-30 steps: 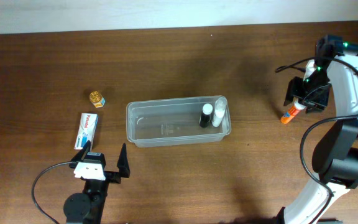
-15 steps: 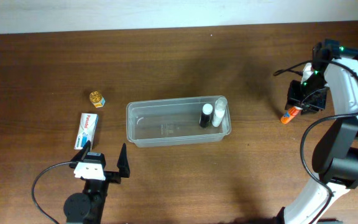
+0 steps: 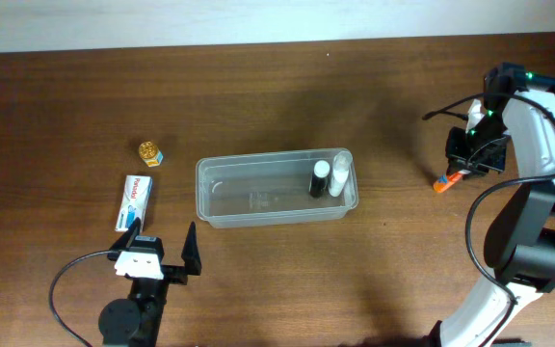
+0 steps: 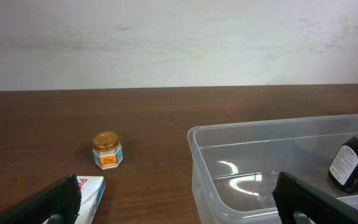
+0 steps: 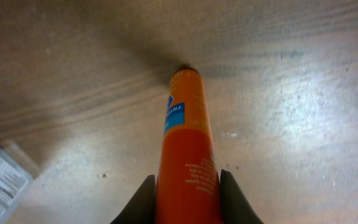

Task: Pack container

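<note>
Container: clear shallow tub, at table centre in the overhead view, long side running 9 to 3 o'clock, sitting flat on the brown wood table. The left wrist view shows its near corner and rim.

Two bottles lie tilted inside at the 3 o'clock end. One is a dark bottle with a white cap. The other is a white bottle, just beside it and against the end wall. The rest of the tub floor is bare.

A white and blue box lies flat at 9 o'clock from the tub, near it but not touching. A small gold-lidded jar stands upright at 10 o'clock, just past the box's far end and apart from it.

The left gripper is at 7 o'clock from the tub, near its corner. Its fingers are spread wide with nothing between them.

The right gripper is well apart from the tub at 3 o'clock, near the table's right edge. It is clamped on an orange tube with a blue label, and its fingers press both sides. The tube's free end points toward 7 o'clock in the overhead view and sits low by the wood. Cannot tell if it touches the table.
</note>
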Tool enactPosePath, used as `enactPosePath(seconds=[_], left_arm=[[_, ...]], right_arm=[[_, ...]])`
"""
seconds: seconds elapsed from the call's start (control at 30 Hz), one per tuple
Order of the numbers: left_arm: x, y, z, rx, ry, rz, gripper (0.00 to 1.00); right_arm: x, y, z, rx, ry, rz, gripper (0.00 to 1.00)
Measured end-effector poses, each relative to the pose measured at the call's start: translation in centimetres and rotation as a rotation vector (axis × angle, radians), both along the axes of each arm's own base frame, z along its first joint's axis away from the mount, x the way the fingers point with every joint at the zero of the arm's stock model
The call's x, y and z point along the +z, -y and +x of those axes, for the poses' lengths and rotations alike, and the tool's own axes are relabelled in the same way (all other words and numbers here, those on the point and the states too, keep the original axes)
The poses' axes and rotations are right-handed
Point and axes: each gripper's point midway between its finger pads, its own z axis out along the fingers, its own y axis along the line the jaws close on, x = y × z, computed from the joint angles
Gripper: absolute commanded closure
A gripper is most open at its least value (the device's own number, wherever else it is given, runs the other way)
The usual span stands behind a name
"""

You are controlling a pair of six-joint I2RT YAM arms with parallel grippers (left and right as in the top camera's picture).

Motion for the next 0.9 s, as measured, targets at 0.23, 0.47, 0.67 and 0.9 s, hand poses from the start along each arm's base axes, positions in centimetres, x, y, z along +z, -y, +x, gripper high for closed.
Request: enactPosePath(seconds=[0.23,0.47,0.67,0.9], left_arm=[[0.0,0.0,0.0,0.0,0.0,0.0,0.0],[0.0,0.0,0.0,0.0,0.0,0.0,0.01],[0.0,0.0,0.0,0.0,0.0,0.0,0.01],[0.0,0.0,0.0,0.0,0.0,0.0,0.01]], right_arm=[[2.1,-0.1,-0.4,0.0,-0.02,0.005,0.85],[6.9,-0.8,-0.3,0.025,0.001,0.005,0.84],[11.2,-4.0,2.0,0.122,0.127,-0.016,0.83],[16.5,-13.1,3.5,0.331,0.324,0.035,0.83]])
